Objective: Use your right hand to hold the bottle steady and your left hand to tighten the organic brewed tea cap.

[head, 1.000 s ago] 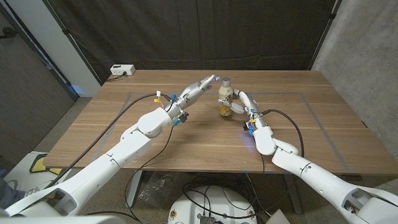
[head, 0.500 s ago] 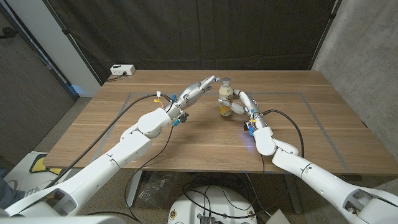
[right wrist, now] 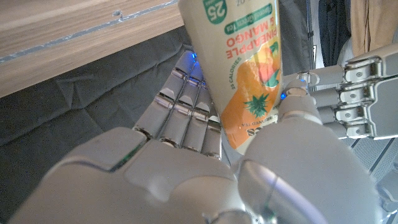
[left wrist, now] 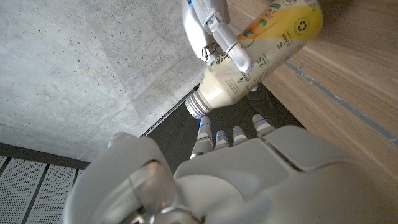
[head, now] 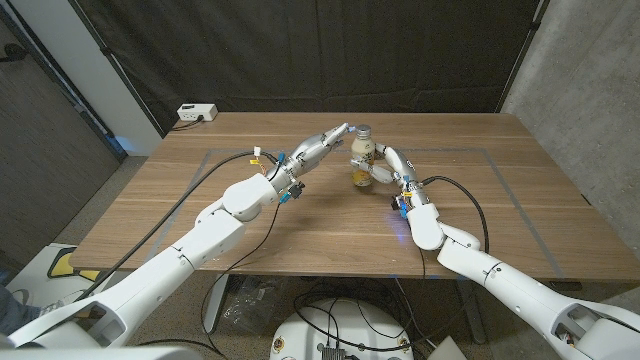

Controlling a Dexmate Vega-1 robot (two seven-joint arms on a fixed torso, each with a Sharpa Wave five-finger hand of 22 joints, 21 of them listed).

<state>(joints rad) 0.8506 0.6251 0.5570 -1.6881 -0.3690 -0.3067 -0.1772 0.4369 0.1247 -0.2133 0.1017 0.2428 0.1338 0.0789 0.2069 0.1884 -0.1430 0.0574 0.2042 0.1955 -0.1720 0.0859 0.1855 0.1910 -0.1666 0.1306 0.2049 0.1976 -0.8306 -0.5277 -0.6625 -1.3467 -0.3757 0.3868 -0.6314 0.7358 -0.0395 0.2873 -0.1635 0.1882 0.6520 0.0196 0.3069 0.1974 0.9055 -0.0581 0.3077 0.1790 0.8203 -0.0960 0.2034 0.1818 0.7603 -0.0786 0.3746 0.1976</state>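
The right hand's (head: 385, 166) fingers stay clamped round the bottle (head: 361, 160), upright mid-table. The left hand's (head: 322, 142) fingers, apart and empty, have crept slightly nearer the cap (head: 364, 130), just short of touching, so tightening has likely not begun.

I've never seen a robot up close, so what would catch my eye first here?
Probably the small tea bottle standing upright near the far middle of the wooden table, with the right robot hand wrapped around its body. Next, the left robot hand, fingers stretched out toward the bottle's cap, just short of it.
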